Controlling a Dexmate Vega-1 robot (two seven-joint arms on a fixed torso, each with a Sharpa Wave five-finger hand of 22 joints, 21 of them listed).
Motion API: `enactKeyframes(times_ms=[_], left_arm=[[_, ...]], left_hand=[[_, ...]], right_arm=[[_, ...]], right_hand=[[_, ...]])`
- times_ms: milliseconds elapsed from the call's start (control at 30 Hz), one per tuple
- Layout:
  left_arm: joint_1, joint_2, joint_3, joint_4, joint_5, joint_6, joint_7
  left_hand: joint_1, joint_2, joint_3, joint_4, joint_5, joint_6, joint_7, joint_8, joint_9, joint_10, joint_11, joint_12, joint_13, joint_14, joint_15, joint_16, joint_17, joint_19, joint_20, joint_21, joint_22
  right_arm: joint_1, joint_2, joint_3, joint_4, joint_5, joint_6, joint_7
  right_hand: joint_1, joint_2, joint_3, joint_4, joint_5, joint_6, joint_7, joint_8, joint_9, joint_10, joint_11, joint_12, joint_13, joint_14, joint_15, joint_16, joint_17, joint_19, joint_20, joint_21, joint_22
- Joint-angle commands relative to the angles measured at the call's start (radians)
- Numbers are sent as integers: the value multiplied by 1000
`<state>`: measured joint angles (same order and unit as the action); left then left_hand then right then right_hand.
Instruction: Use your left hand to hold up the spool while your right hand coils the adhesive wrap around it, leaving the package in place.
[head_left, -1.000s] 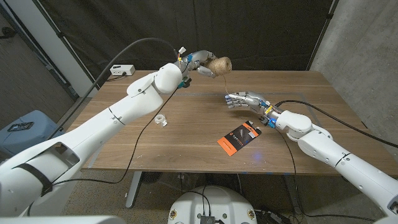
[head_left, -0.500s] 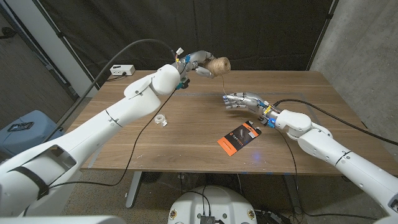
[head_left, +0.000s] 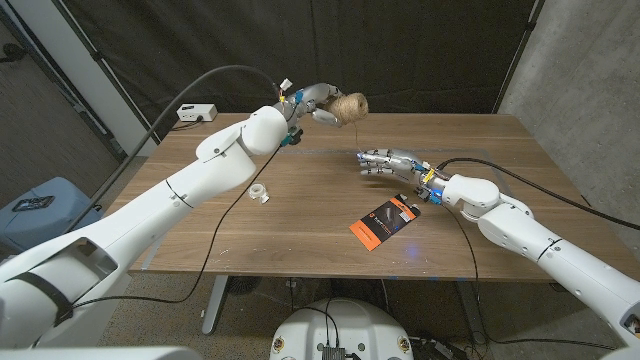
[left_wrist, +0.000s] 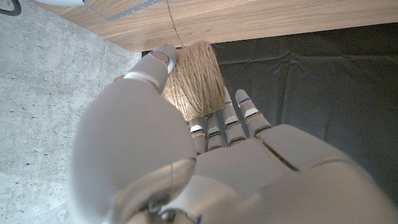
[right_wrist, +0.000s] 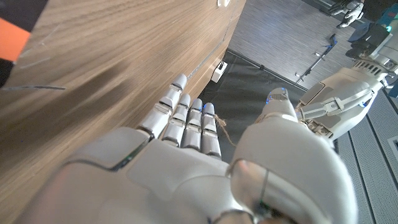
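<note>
The left hand (head_left: 318, 100) grips a brown twine-wound spool (head_left: 349, 105), holding it up over the far edge of the wooden tabletop (head_left: 300, 215). A thin strand hangs from it to the right hand (head_left: 385, 161), whose fingers are stretched out. An orange-and-black flat package (head_left: 383, 219) lies nearby on the tabletop, near a small white tape roll (head_left: 259, 192).

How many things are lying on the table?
3 that I can see. A small white roll lies near the left arm, a white box is at the far left corner, and an orange and black package lies near the right robot hand. The twine spool is held up, off the table.
</note>
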<state>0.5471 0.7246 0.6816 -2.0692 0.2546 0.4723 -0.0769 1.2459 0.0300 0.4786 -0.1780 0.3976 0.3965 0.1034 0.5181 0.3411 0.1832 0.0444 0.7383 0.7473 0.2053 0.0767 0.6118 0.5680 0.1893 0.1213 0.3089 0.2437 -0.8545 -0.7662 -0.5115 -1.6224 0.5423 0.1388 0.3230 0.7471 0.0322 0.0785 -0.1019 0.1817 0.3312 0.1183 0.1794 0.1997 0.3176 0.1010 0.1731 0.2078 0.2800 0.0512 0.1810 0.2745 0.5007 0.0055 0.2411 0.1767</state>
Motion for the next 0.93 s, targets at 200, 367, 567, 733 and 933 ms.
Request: enactKeyframes(times_ms=[200,367,567,733,933], left_arm=[[26,25,-25,-39,-4,14,22],[35,37,-35,-51,-7,14,26],[49,48,-47,-63,-11,19,33],[59,57,-58,-67,-18,9,42],[66,62,-66,-65,-26,6,47]], left_hand=[[-73,85,18,14,9,72,13,3,108,7,-2,7,15,8,1,2,1,1,-3,9,2],[-72,84,18,13,9,70,14,1,108,6,-2,7,15,8,2,3,2,1,-3,10,2],[-74,83,19,14,10,72,14,2,108,7,-3,8,16,9,1,1,0,1,-3,10,2],[-74,83,19,14,10,73,14,2,108,5,-4,8,16,9,2,1,0,1,-3,11,2],[-74,83,19,13,11,73,14,2,109,7,-3,8,16,9,2,2,1,1,-4,11,2]], right_arm=[[36,20,-19,34,-19,-8,17],[47,38,-23,56,-25,-4,8],[51,46,-19,69,-33,7,-9],[58,57,-21,77,-39,8,-19],[69,70,-28,87,-39,7,-14]], right_hand=[[-22,2,-10,1,7,-39,3,-2,-1,-38,3,2,-3,-35,6,-1,-11,-25,17,-17,0],[-29,3,-11,3,7,-52,2,-1,-1,-56,9,2,-4,-47,10,0,-15,-37,19,-24,0],[-32,5,-12,3,8,-53,2,1,-2,-57,8,5,-5,-48,10,3,-18,-37,19,-25,0],[-34,6,-12,4,8,-53,1,4,-2,-58,4,8,-5,-50,8,5,-21,-37,18,-26,0],[-35,7,-12,3,8,-52,-2,7,-2,-57,3,11,-5,-48,5,8,-24,-37,18,-27,0]])
